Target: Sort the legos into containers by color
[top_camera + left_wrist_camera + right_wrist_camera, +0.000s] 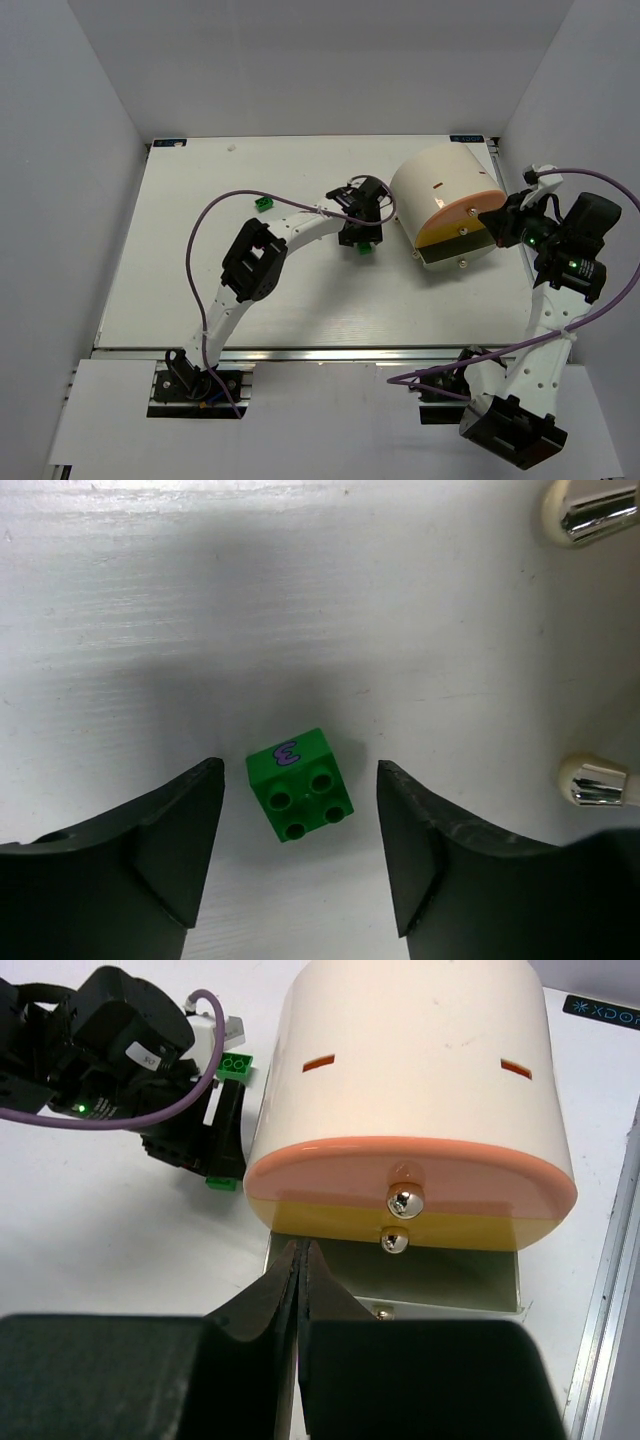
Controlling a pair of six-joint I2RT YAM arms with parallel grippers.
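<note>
Sorting looks barely begun: left gripper (300,772), jaws spread, straddles a loose green brick (300,785); right gripper (300,1263), clenched, faces the tub (420,1080).

The lego (300,785) between the black fingers (150,850) of the left gripper (300,767) is bright green with a small purple squiggle on one side, and a second lego (264,204) on the white table (200,600) is the same green. The tub (400,1070) is cream-white with two short orange slots (318,1062) in its curved wall; its flat face has a salmon-orange band, a yellow band beneath, a pale grey-green one lowest, and shiny chrome knobs (405,1200). The right gripper (298,1260) is black too, and the cable (214,1045) is purple.
</note>
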